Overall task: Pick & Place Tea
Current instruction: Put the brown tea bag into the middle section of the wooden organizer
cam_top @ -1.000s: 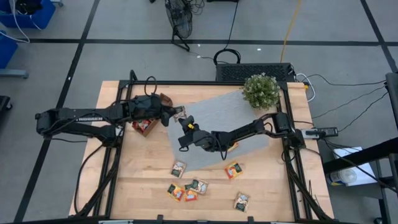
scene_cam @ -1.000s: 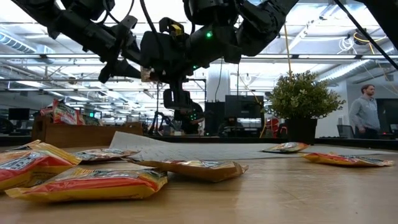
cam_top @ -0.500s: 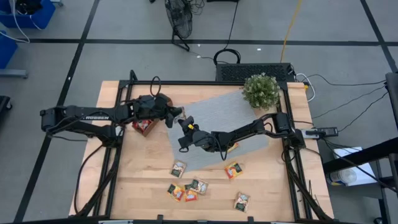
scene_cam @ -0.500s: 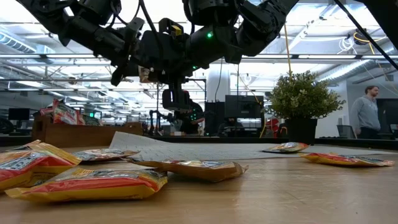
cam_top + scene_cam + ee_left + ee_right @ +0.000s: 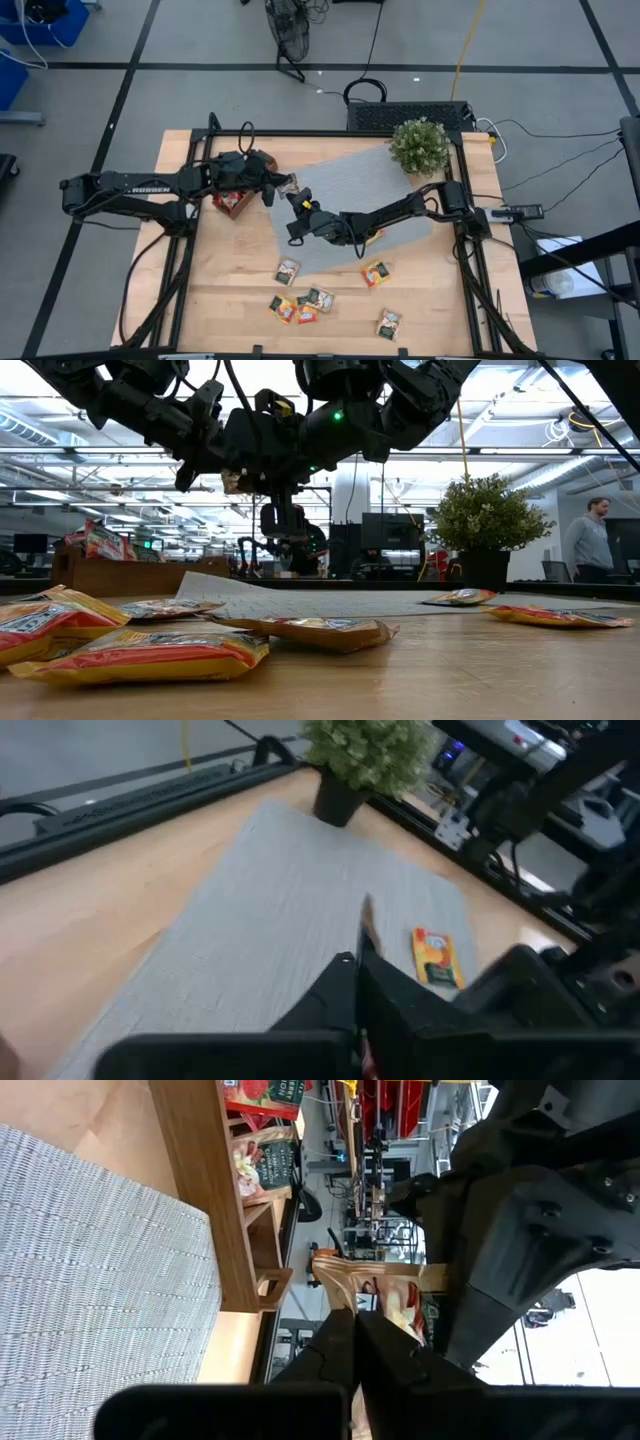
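Observation:
One tea sachet [image 5: 290, 183], tan and red, hangs in the air over the left edge of the grey mat [image 5: 360, 190]. My left gripper [image 5: 279, 186] comes at it from the table's left and my right gripper [image 5: 293, 197] from the right, and both are shut on it. In the low view the sachet [image 5: 232, 481] shows between the dark grippers, well above the table. The wooden tray [image 5: 234, 203] with red sachets sits mostly under my left arm. Several more sachets [image 5: 300, 305] lie flat on the wood near the front edge. My left gripper pinches the sachet between its two fingers; its own wrist view shows the sachet edge-on, a thin strip [image 5: 366, 923] standing out past the fingertips. The fingers come from the table's left, slanting slightly down. The sachet is lifted clear of the mat. My right gripper pinches the sachet's near edge [image 5: 362, 1298] between its two fingers, coming level from the table's right. The rest of the sachet [image 5: 375, 1275] sticks out beyond the fingertips toward my left gripper, clear of the table.
A potted plant [image 5: 420, 146] stands at the mat's far right corner. One sachet [image 5: 435, 958] lies on the mat under my right arm. Others lie at the front: [image 5: 287, 270], [image 5: 376, 272], [image 5: 388, 323]. A person [image 5: 588, 542] stands in the room beyond.
My left gripper has shut on the sachet that my right gripper holds up, rolling a little as it closed. My right gripper and the sachet have stayed where they were.

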{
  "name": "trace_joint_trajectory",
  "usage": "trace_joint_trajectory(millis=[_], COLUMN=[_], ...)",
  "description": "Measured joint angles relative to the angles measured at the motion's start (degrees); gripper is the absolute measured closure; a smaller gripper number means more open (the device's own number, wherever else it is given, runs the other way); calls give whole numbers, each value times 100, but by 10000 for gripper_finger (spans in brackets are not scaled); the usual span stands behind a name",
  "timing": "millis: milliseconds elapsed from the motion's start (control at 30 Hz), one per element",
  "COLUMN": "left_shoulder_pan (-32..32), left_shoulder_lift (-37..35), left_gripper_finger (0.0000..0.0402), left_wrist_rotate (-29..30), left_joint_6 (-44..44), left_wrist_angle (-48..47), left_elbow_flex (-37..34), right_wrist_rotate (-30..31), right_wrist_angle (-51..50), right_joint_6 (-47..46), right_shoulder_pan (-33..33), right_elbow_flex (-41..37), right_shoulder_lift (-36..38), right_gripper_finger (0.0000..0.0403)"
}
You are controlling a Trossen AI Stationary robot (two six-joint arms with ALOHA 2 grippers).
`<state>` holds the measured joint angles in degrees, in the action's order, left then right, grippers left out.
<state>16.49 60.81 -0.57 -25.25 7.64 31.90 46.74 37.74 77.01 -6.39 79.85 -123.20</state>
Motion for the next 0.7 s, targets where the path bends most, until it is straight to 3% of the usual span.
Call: trace_joint_trajectory(millis=[167, 300, 433, 700], left_shoulder_pan=[2, 1, 7, -129], left_shoulder_lift=[31, -129, -470, -966], left_gripper_finger=[397, 398, 399, 400], left_wrist_rotate=[-231, 110, 966, 2585], left_joint_6=[297, 567, 821, 852], left_wrist_angle=[-19, -197, -638, -2499], left_elbow_flex=[2, 2, 0, 0], right_wrist_rotate=[-18, 82, 191, 126], right_wrist_angle=[-12, -56, -607, -1468], right_joint_6=[-117, -1065, -2193, -4158], right_shoulder_pan=[-11, -32, -80, -104], right_elbow_flex=[-4, -3, 2, -2], right_shoulder_lift=[0, 0, 7, 4], right_gripper_finger=[403, 394, 363, 314])
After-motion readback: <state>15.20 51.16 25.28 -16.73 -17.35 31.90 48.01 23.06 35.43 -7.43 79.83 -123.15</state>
